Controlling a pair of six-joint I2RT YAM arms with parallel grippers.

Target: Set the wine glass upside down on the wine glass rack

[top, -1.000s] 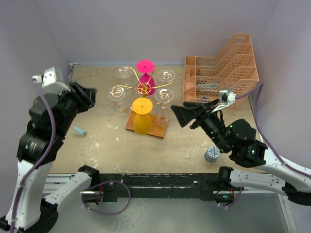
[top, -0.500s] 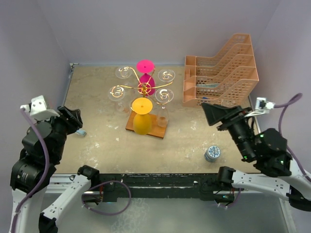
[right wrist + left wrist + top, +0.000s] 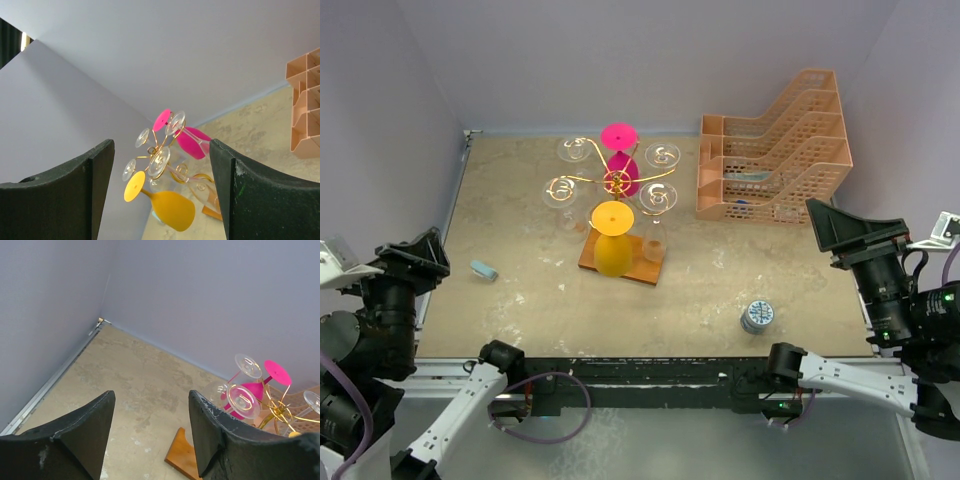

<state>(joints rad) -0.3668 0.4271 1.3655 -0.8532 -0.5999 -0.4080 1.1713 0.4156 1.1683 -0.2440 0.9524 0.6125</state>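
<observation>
The wine glass rack (image 3: 618,182), gold wire on a brown wooden base (image 3: 642,268), stands mid-table. A yellow wine glass (image 3: 611,245) hangs upside down on its front arm, a pink one (image 3: 620,160) at the back, and clear ones on the other arms. My left gripper (image 3: 420,255) is open at the near left edge, far from the rack, with nothing between its fingers (image 3: 95,425). The rack's base (image 3: 182,455) shows to its right. My right gripper (image 3: 825,228) is open at the right side, empty, and the rack (image 3: 162,145) and the yellow glass (image 3: 170,207) lie far beyond it.
A peach lattice tray stack (image 3: 775,150) fills the back right corner. A small blue-and-white round thing (image 3: 756,316) lies near the front right. A small light-blue object (image 3: 483,270) lies at the left. Lilac walls close the left, back and right.
Both arms have drawn back from the rack: the left toward the near left corner, the right toward the right edge. The glasses on the rack have not moved.
</observation>
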